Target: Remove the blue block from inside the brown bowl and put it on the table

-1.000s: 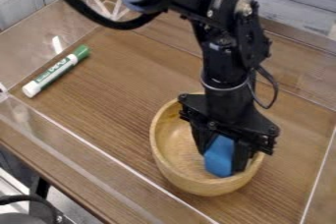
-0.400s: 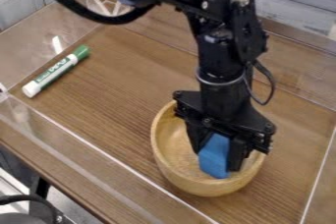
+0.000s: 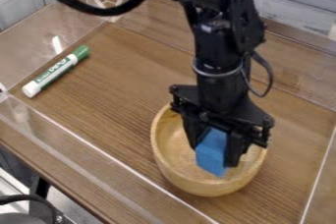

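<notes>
The blue block (image 3: 211, 152) stands on end between the black fingers of my gripper (image 3: 214, 151), which is shut on it and points straight down. It hangs inside the brown bowl (image 3: 171, 156), its lower end well below the bowl's rim; whether it still touches the floor of the bowl I cannot tell. The round light-wood bowl rests on the wood-grain table (image 3: 118, 90) near the front right. The black arm rises from the gripper toward the top of the view and hides the far rim.
A green and white marker (image 3: 55, 69) lies on the table at the left. Clear plastic walls (image 3: 79, 154) run along the table's front and right edges, close to the bowl. A clear plastic object sits at the back behind the arm.
The gripper has risen slightly with the blue block held in it, so the block sits higher in the bowl than before. The bowl and the marker have stayed put.
</notes>
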Available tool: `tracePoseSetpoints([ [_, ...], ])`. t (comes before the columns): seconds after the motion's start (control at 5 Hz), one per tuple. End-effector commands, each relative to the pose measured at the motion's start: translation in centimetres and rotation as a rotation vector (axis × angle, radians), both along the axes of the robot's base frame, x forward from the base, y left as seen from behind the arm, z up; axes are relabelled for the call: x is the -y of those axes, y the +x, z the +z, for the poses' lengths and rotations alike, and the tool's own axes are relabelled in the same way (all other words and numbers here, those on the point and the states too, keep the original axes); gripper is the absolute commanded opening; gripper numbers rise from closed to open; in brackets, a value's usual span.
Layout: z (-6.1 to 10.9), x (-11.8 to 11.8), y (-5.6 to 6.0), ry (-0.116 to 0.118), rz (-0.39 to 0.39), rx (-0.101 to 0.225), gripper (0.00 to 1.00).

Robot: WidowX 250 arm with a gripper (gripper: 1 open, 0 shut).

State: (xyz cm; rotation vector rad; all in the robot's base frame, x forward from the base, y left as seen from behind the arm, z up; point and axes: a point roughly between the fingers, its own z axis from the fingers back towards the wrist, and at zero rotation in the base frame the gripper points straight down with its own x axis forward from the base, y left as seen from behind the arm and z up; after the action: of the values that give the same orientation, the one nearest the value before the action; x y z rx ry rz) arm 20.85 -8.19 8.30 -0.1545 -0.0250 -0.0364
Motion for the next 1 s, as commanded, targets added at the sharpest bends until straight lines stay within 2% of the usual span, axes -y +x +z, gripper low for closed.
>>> tracePoseSetpoints([
  [0.0,2.0,-0.1,1.0,-0.017,0.011,0.057,0.0],
  [0.4,3.6,-1.0,1.1,-0.016,0.031,0.077,0.0],
  [0.8,6.2,-4.4,1.9,0.005,0.091,0.116,0.0],
])
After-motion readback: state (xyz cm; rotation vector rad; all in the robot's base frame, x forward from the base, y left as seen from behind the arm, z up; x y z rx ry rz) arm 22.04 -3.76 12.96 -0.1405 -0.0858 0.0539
